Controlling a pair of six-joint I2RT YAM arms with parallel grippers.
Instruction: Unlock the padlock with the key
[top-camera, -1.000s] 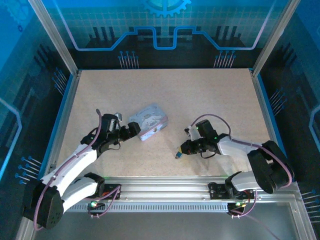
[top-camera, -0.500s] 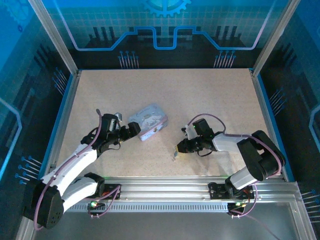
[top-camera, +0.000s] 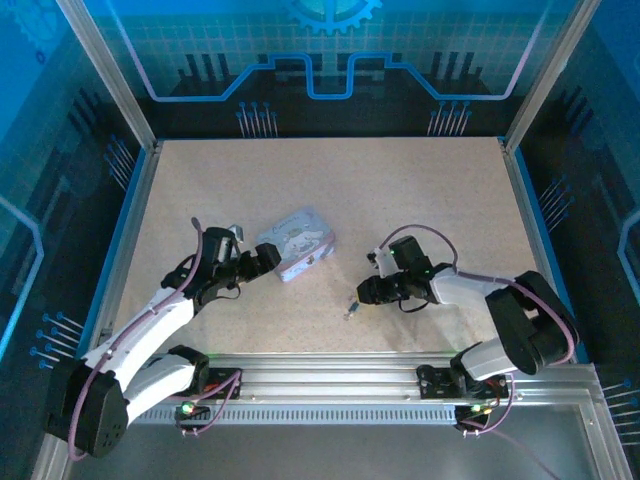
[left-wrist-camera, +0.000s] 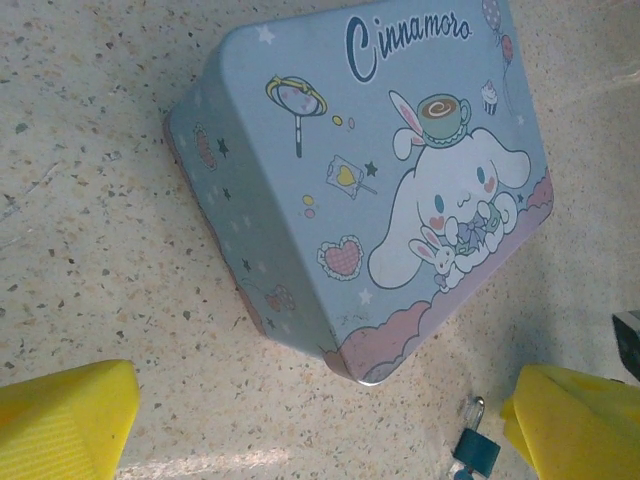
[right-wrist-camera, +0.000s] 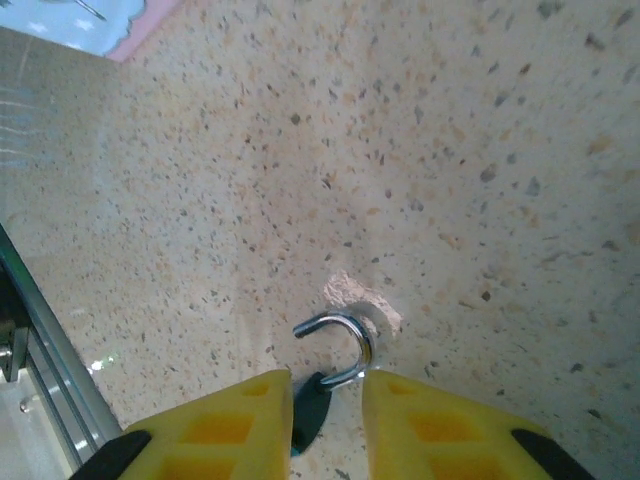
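Observation:
The padlock (top-camera: 350, 310) is tiny and dark, and lies on the table just left of my right gripper (top-camera: 363, 296). In the right wrist view its teal body (right-wrist-camera: 318, 408) sits between the yellow fingertips (right-wrist-camera: 245, 415). Its silvery shackle (right-wrist-camera: 347, 340) is swung out, with one end free. My right gripper (right-wrist-camera: 327, 385) has its jaws slightly parted, with a gap beside the body. In the left wrist view the padlock (left-wrist-camera: 476, 450) has a small blue piece (left-wrist-camera: 458, 470) at its base; I cannot tell if this is the key. My left gripper (top-camera: 262, 262) is open beside the tin box.
A grey-blue tin box (top-camera: 297, 243) with a cartoon lid (left-wrist-camera: 400, 170) lies left of centre, just beyond my left gripper (left-wrist-camera: 320, 445). A metal rail (top-camera: 330, 375) runs along the near edge. Blue walls border the table (top-camera: 400, 190) at left and right.
My right gripper's jaws have parted from shut. The padlock has shifted slightly left and now lies on the table. The left arm has not moved.

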